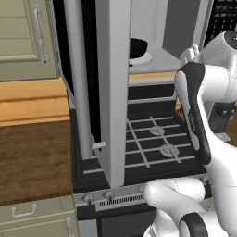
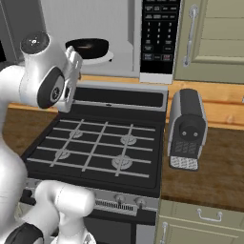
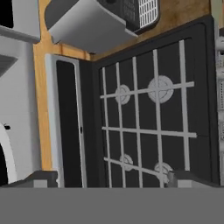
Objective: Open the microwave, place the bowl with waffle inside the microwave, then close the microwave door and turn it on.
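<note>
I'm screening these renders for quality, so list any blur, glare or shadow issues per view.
Left base view: soft, the open microwave door looms large and blocks much. Right base view: even light, no glare, the bowl dark against the pale microwave interior. Hand view: rolled sideways, stove grates sharp, claw tips blurry.

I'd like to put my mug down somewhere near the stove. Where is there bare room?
The wooden counter left of the gas stove, below the beige cabinet, is bare. Right of the stove, the silver-and-black coffee machine takes the back; wood in front of it is free. It is crowded around the open microwave door, which hangs over the stove.
</note>
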